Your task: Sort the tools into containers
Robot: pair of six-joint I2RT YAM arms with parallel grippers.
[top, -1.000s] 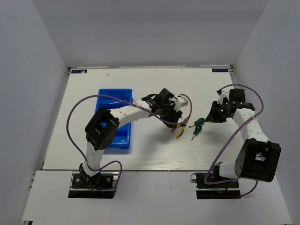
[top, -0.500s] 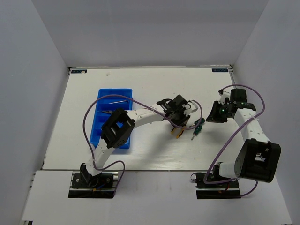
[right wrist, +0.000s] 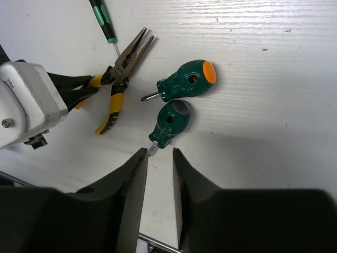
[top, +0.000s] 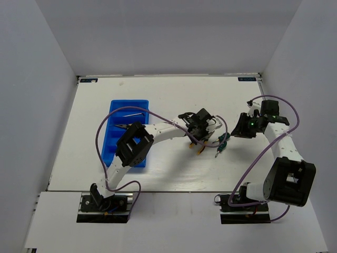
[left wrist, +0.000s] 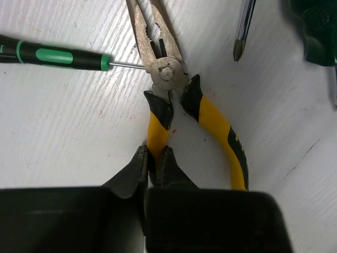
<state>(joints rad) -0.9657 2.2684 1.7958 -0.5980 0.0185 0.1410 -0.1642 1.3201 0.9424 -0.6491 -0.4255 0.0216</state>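
Observation:
Yellow-handled pliers point(left wrist: 216, 122) lie flat on the white table, and my left gripper point(left wrist: 154, 154) is shut on their left handle. A thin green-and-black screwdriver point(left wrist: 55, 56) touches the pliers' pivot. In the right wrist view two stubby green screwdrivers point(right wrist: 188, 80) point(right wrist: 171, 122) lie beside the pliers point(right wrist: 117, 79). My right gripper point(right wrist: 159, 153) stands open just short of the nearer one's tip, with nothing between its fingers. The blue bin point(top: 138, 158) sits at the left, away from both my left gripper point(top: 202, 139) and my right gripper point(top: 238, 130).
Thin tools lie in the bin's far compartments point(top: 129, 114). Purple cables loop over both arms. White walls close off the table at the back and both sides. The left arm's white wrist housing point(right wrist: 26, 100) sits close to the tools.
My left gripper reached right onto the pliers and shut on one handle. My right gripper opened slightly and edged right of the green screwdrivers.

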